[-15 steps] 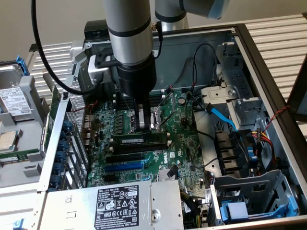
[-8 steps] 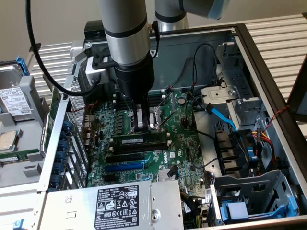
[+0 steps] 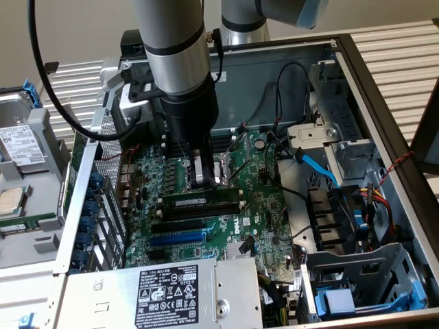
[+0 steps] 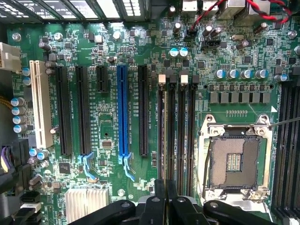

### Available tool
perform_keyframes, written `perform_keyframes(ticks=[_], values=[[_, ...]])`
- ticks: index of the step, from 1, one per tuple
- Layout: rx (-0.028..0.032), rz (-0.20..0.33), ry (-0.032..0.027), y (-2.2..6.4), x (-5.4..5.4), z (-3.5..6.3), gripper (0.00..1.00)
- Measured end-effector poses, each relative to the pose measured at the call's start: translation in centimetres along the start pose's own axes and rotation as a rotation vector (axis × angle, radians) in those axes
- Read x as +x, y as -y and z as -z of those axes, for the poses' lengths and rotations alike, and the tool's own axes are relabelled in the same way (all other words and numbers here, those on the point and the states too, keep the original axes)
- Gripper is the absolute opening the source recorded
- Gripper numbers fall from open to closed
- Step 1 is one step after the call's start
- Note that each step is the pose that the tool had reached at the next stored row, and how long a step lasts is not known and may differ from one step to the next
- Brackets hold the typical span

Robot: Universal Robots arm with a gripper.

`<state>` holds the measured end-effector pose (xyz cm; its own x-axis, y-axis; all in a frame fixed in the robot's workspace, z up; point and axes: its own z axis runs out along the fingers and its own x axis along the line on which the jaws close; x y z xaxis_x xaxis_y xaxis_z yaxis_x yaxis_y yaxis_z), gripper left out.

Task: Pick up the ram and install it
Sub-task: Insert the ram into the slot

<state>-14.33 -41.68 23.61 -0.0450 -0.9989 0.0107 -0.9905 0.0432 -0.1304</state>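
Note:
The ram (image 3: pixel 200 201) is a long dark stick with a small white label. It lies along one of the black memory slots on the green motherboard (image 3: pixel 264 199), level with the board. In the wrist view it shows edge-on as a thin strip (image 4: pixel 162 136) in the slot nearest the long black expansion slots. My gripper (image 3: pixel 206 181) hangs straight down just above the stick's middle, fingers shut together with nothing between them. The dark fingers (image 4: pixel 159 194) meet over the near end of the memory slots. I cannot tell whether the tips touch the stick.
Bare memory slots (image 4: pixel 186 131) lie beside the stick, then the open CPU socket (image 4: pixel 233 161). A blue expansion slot (image 3: pixel 177 238) and the power supply (image 3: pixel 171 291) sit nearer the case's front. Blue cables (image 3: pixel 319 168) and drive cages (image 3: pixel 363 274) fill the exterior view's right.

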Motion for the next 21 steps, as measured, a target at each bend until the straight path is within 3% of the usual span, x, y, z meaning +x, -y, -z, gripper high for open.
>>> perform_keyframes(ticks=[10, 21], values=[[0.007, 0.0, 0.0002, -0.35, 0.03, 0.01, 0.13], [0.028, 0.0, 0.0006, -0.53, 0.12, -0.05, 0.13]])
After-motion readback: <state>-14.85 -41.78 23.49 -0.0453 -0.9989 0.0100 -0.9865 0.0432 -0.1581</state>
